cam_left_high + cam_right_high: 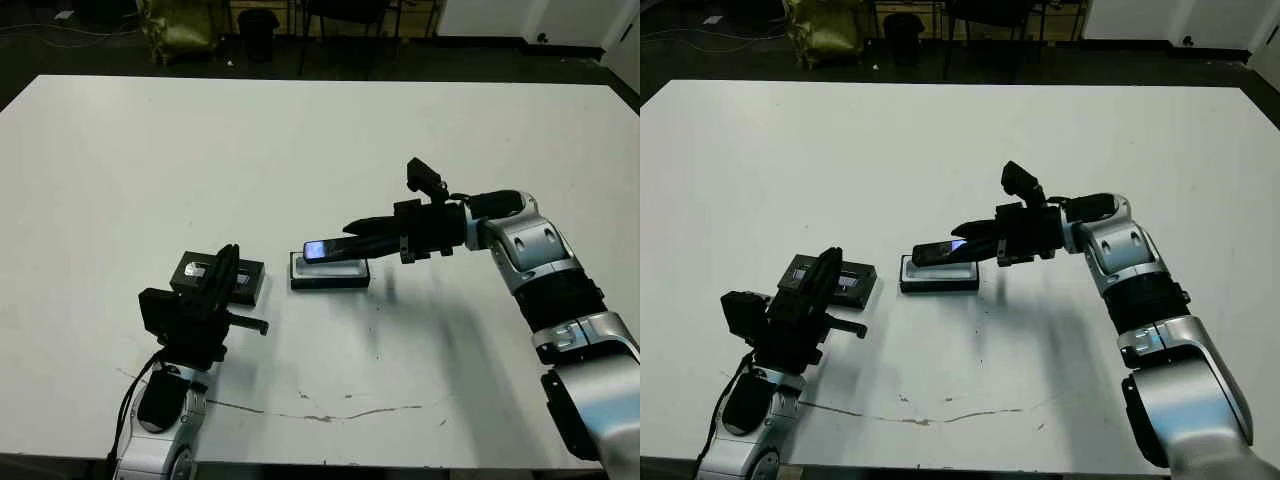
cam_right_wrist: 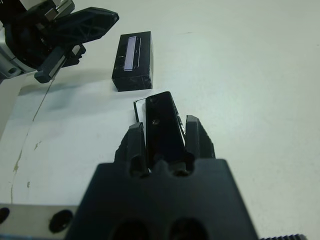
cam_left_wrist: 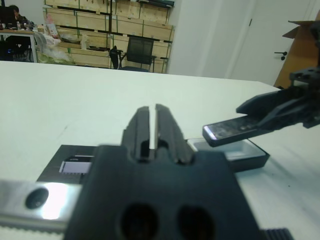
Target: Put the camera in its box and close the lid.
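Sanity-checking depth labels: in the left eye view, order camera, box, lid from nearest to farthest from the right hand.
1. camera: clamped in the right hand, sticking out past its fingers.
2. box: on the table just below the camera, open.
3. lid: farthest, to the box's left, by the left hand.

The right arm reaches in from the table's right edge toward its middle, forearm level, its right gripper clamped on the camera above the table. The left gripper hovers by the lid, fingers pressed together, holding nothing.
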`<state>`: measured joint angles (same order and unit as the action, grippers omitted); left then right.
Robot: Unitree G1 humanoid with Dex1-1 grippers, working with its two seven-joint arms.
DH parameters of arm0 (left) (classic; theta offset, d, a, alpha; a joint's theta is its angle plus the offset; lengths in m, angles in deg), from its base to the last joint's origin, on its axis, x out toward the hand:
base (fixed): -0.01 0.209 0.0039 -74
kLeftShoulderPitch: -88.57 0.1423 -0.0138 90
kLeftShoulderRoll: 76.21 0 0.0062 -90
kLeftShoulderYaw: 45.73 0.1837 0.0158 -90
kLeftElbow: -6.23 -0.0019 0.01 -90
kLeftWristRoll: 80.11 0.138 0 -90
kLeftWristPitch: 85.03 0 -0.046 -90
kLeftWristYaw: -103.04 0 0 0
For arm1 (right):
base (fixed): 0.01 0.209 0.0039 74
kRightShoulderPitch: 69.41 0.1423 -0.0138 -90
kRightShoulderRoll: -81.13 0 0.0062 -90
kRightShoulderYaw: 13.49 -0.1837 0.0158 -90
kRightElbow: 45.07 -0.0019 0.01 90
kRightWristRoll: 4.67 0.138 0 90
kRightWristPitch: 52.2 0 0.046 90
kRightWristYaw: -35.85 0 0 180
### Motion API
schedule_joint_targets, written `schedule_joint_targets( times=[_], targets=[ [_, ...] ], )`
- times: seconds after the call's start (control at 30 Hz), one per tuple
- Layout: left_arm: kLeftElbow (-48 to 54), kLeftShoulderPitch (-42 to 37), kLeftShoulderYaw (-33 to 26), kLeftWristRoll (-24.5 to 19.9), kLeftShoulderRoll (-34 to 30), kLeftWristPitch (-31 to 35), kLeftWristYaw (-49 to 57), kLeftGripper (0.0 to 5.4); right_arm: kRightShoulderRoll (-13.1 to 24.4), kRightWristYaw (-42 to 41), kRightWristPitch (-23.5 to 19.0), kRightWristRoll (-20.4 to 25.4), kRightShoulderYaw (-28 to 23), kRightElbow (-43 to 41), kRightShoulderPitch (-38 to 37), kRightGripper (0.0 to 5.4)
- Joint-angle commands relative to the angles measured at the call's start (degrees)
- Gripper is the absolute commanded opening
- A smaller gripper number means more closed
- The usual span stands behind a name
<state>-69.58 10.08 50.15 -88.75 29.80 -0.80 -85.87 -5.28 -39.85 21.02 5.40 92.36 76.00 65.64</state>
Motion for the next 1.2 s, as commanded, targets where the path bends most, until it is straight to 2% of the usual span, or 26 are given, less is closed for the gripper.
schedule_joint_targets(
  times=[0.03, 0.33, 0.6, 0.83, 0.93, 1.2],
  targets=[
    [-0.8, 0.6, -0.1, 0.1, -0.1, 0.6, 0.0, 0.0, 0.0, -0.2, 0.7, -1.1, 0.6, 0.6, 0.3, 0.43],
    [-1.4, 0.6, -0.2, 0.2, 0.1, 0.2, 0.2, 0.0, -0.4, -0.3, 2.1, -2.5, 1.6, 1.0, 0.3, 0.43],
    [-1.4, 0.7, 0.0, 0.2, 0.2, -0.1, 0.2, 0.0, -0.5, -0.3, 1.3, -3.5, 2.7, 0.7, 0.2, 0.43],
    [-1.6, 0.7, -0.1, -0.1, 0.2, 0.0, 0.1, 0.0, -1.8, -1.0, 0.3, -3.5, 3.6, 3.1, 0.8, 0.43],
    [-2.0, 0.6, -0.1, 0.3, 0.2, -0.3, 0.3, 0.0, -3.1, -1.5, 2.1, -3.0, 3.0, 5.8, 0.6, 0.43],
    [-0.8, 0.9, 0.1, 0.4, 0.2, 1.3, 0.8, 0.0, -5.3, -0.7, 3.4, -4.8, 3.9, 10.1, 1.2, 0.43]
  ],
)
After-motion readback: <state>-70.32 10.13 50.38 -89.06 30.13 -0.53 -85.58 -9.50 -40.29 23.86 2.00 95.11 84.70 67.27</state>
